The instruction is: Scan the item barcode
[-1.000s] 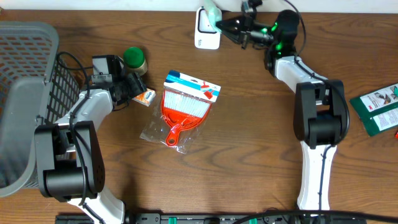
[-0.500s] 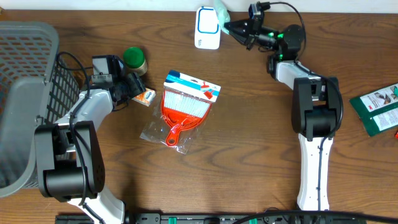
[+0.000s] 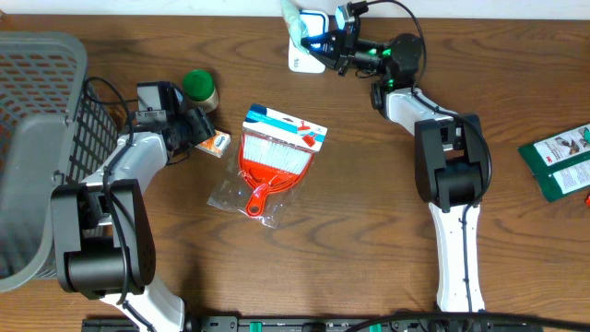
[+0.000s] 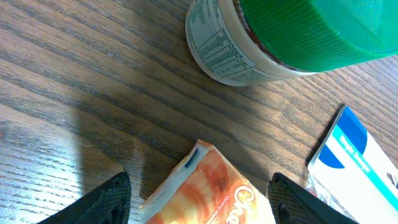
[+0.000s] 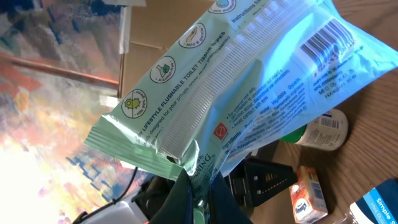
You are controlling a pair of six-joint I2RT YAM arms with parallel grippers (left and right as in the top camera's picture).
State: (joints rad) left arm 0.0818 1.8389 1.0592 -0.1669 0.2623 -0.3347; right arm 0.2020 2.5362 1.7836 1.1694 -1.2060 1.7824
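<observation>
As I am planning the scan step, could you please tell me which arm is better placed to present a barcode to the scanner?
Right. The right gripper is shut on the wipes pack beside the white scanner, barcode visible. The left gripper hangs open over the orange box.

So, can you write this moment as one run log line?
right end effector: shut on flushable wipes pack, barcode lit blue, at white scanner | left end effector: open, orange box between fingers

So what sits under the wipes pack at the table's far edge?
A white scanner, lit blue near the top; it is partly hidden behind the wipes pack and right claw.
</observation>
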